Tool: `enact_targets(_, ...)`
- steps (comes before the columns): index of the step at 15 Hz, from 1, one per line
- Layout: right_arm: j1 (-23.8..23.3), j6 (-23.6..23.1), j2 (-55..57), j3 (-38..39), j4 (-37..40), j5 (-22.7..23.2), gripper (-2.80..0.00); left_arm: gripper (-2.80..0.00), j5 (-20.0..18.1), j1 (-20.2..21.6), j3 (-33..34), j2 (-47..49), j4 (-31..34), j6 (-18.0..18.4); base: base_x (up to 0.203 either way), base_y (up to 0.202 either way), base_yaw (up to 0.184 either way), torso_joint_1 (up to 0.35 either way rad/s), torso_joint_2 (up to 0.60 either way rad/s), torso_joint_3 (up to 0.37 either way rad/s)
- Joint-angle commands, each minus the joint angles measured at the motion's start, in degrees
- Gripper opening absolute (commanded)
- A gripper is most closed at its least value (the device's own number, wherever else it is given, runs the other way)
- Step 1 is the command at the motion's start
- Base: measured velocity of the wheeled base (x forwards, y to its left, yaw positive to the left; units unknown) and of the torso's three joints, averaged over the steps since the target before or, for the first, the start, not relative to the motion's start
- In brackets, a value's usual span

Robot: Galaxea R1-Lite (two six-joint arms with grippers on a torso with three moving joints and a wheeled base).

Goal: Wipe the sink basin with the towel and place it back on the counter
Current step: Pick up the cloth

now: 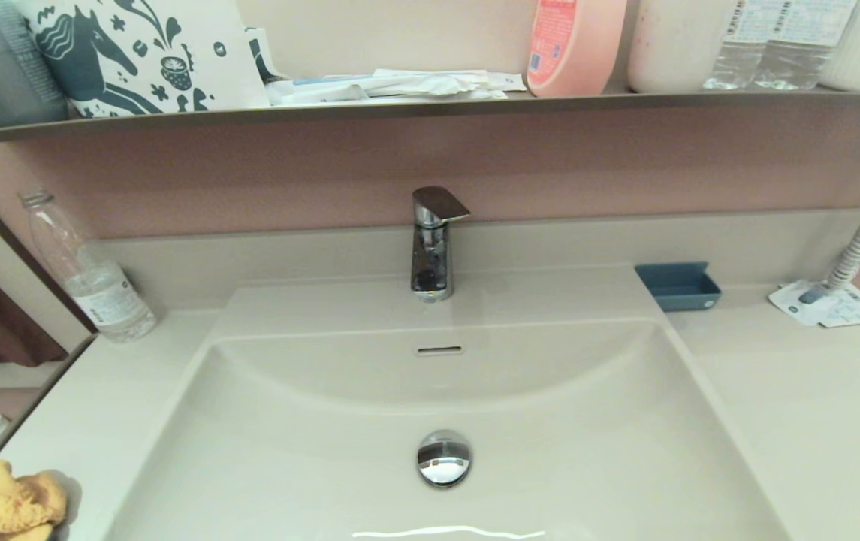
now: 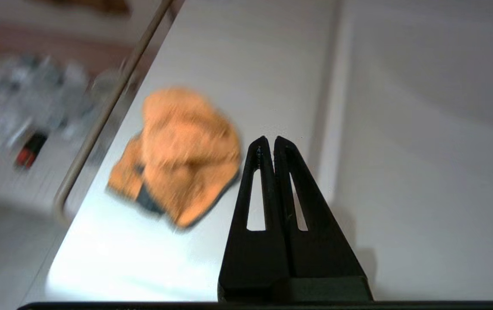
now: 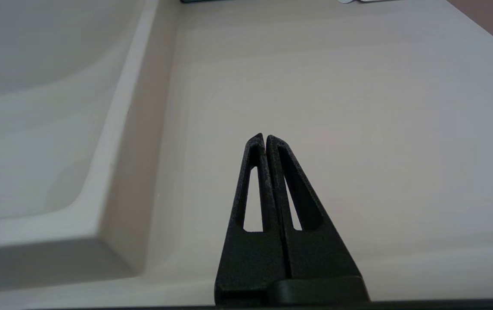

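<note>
The towel (image 1: 1,505) lies bunched on the desk (image 1: 813,406) at its near left corner, to the left of the sink basin (image 1: 565,443) and well clear of the basin's rim, so the left arm is plainly the nearer one. In the left wrist view the left end effector (image 2: 267,142) hangs above the bare strip of desk between the towel (image 2: 177,155) and the basin's raised rim, its two black fingers pressed together and pinching nothing; the towel sits just beside the fingertips, off toward the desk's outer left edge, and is not touched. The heap has no strong long axis; it is a rounded lump, slightly stretched along the desk's length, with a dark edge strip showing on the side nearest the camera. By my reading, the grasp has not begun: the fingers would have to spread, and the end effector shift sideways away from the basin and drop onto the crown of the lump. Room is tight on the far side, where the desk ends at a metal-trimmed edge close behind the towel, so a push from the basin side could nudge it toward that drop. The right end effector (image 3: 265,138), fingers likewise pressed together and empty, hovers over open desk on the right of the basin, well apart from the towel.
</note>
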Motion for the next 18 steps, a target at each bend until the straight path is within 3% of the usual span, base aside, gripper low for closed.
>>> enact_targets(1,0.0,0.05,0.05,0.0,-0.02,-0.02,-2.8,-2.8,3.85,0.15,-3.32,6.69,12.13,-2.67,0.0,0.0,0.0,0.0,0.0,0.0)
enact_targets(2,0.0,-0.02,0.05,0.0,-0.02,-0.02,-2.8,-2.8,6.65,0.53,-3.66,8.6,17.14,-6.16,0.0,0.0,0.0,0.0,0.0,0.0)
enact_targets(4,0.0,0.07,0.05,0.0,-0.02,-0.02,-2.8,-2.8,8.51,1.73,-3.76,11.09,21.63,-13.67,0.0,0.0,0.0,0.0,0.0,0.0)
enact_targets(9,0.0,-0.02,0.05,0.0,-0.03,-0.02,-2.8,-2.8,8.68,2.63,-3.75,19.83,20.35,-17.09,0.0,0.0,0.0,0.0,0.0,0.0)
enact_targets(11,0.0,0.04,0.05,0.0,-0.03,-0.02,-2.8,0.0,8.56,3.47,-3.7,23.39,16.78,-17.42,0.0,0.0,0.0,0.0,0.0,0.0)
enact_targets(13,-0.04,0.02,0.05,0.0,-0.03,-0.02,-2.8,0.0,8.5,6.31,-3.42,29.19,13.16,-16.99,0.0,0.0,0.0,0.0,0.0,0.0)
enact_targets(15,0.0,-0.01,0.05,0.0,-0.02,-0.02,-2.8,0.0,8.39,13.68,-2.99,35.54,7.54,-14.95,0.0,0.0,0.0,0.0,0.0,0.0)
enact_targets(18,0.0,0.05,0.05,0.0,-0.02,-0.02,-2.8,0.0,3.97,26.76,-1.04,40.4,-3.3,-5.06,0.0,0.0,0.0,0.0,0.0,0.0)
